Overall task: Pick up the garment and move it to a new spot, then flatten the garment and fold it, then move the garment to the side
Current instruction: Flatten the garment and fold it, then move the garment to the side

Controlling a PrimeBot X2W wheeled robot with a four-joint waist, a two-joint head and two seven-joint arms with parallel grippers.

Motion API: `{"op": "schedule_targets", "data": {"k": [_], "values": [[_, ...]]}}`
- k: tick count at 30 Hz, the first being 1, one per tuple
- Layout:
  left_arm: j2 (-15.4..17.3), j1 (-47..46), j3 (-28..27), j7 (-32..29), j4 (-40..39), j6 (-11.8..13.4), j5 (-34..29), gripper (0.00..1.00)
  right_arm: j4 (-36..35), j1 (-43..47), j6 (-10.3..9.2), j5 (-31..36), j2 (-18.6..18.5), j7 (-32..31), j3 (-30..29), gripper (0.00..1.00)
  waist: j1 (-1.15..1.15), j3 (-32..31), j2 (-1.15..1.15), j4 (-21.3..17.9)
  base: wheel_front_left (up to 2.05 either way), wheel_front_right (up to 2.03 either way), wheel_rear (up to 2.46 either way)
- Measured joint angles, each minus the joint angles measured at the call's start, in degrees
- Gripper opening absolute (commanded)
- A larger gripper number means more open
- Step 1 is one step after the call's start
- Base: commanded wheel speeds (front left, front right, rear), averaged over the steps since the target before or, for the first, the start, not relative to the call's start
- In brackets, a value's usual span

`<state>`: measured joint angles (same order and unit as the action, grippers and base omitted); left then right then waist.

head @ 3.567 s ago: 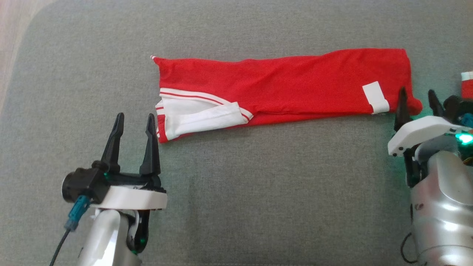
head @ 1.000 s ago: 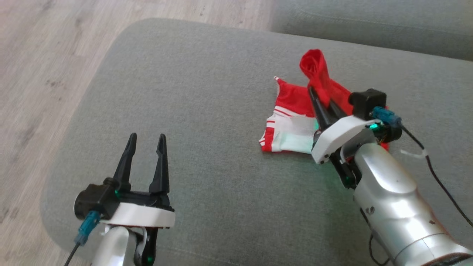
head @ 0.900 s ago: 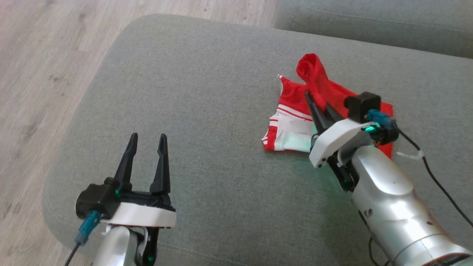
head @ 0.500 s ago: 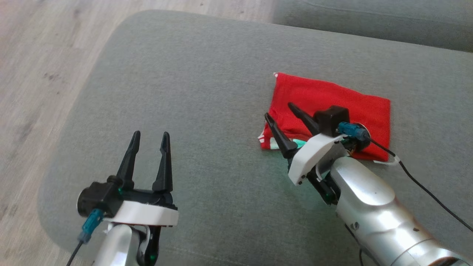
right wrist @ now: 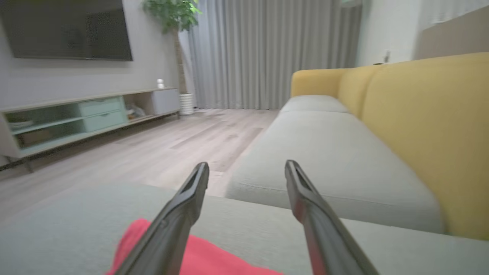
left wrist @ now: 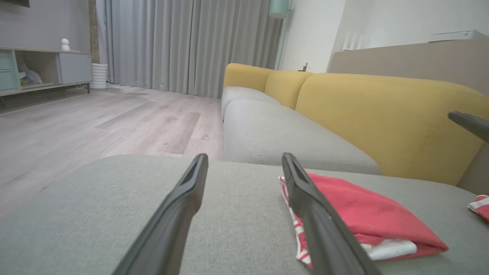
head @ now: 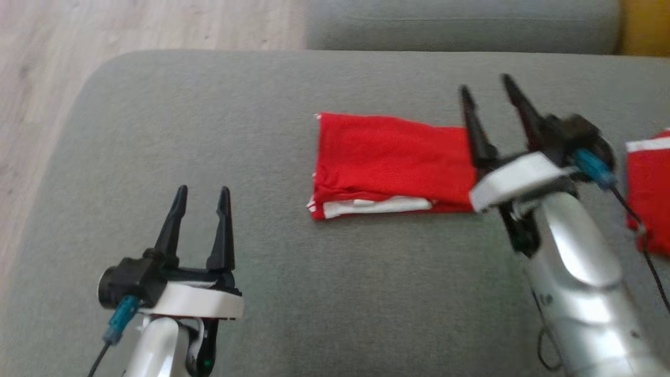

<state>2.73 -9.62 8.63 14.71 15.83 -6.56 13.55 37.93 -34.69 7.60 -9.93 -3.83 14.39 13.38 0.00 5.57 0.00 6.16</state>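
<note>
Looking down from the head camera onto a broad grey fabric cushion [head: 272, 303] with a rounded far left corner. Pale wooden floor [head: 104, 26] lies beyond that corner.

Near the cushion's left side, toward the near edge, the left gripper [head: 202, 191] hovers. Its two long dark fingers are spread wide with nothing between them.

To its right, about midway across the surface and closer to the far edge, lies the red garment [head: 390, 157]. It is a soft jersey piece with white striped trim, folded into a compact flat rectangle, and white layers peep out along its near edge. The left wrist view shows the garment [left wrist: 366, 214] as a low stack of layers resting on the cushion.

At the rectangle's right end is the right gripper [head: 485, 86], blurred, with its fingers pointing toward the far edge. Its jaws are wide apart and hold nothing. The right wrist view shows the garment [right wrist: 214, 259] below its left finger. Whether the gripper touches the fabric cannot be told.

Farther right, at the picture's edge, lies a second piece of red cloth with a white band [head: 649, 188], well apart from the folded one.

Picking up, relocating, flattening and folding all look done. What seems left is the final step, moving the folded bundle to the side, and neither gripper holds it at present.
</note>
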Motion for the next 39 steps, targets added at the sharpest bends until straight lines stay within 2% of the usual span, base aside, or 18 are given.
{"op": "schedule_targets", "data": {"k": [5,12,17,24,30,34,39], "values": [[-0.02,0.29,-1.30,0.00,-0.67,0.00,-0.62,1.00,-9.42,11.76,0.00,7.76,0.00,0.00,-9.93,1.00,0.00,-1.05,0.00,-4.22,0.00,0.00,0.00],[-0.03,2.55,-2.19,0.00,-1.60,-0.01,-1.69,1.00,-16.88,22.41,0.00,8.80,0.45,0.00,-13.68,1.00,0.00,-2.70,0.00,-7.32,0.00,0.00,0.00],[-0.03,4.70,-2.27,0.00,-1.34,0.01,-2.00,1.00,-17.46,27.28,0.00,7.76,0.89,0.00,-13.70,1.00,-0.01,-2.90,0.00,-8.17,0.00,0.00,0.00],[-0.03,3.68,-1.46,0.00,-1.41,0.00,-2.01,1.00,-17.50,23.66,0.00,7.94,1.05,-0.33,-13.21,1.00,0.00,-0.92,0.00,-7.18,0.00,0.00,0.00],[-0.03,0.52,-0.30,0.00,-1.51,-0.08,-2.00,1.00,-15.86,18.24,0.00,8.58,1.02,-3.98,-13.27,1.00,0.01,2.37,0.00,-4.96,0.00,0.00,0.00],[-0.10,-1.78,1.07,0.00,-1.94,-0.14,-1.57,1.00,-11.17,12.95,0.00,8.42,1.01,-7.73,-12.22,1.00,0.01,4.79,0.00,-2.88,0.00,0.00,0.00],[-0.09,-2.91,2.56,0.00,-1.87,-0.49,-0.82,1.00,-1.64,6.79,0.00,7.71,0.97,-12.55,-12.91,1.00,0.01,7.34,0.00,0.00,0.00,0.00,0.00]]}}
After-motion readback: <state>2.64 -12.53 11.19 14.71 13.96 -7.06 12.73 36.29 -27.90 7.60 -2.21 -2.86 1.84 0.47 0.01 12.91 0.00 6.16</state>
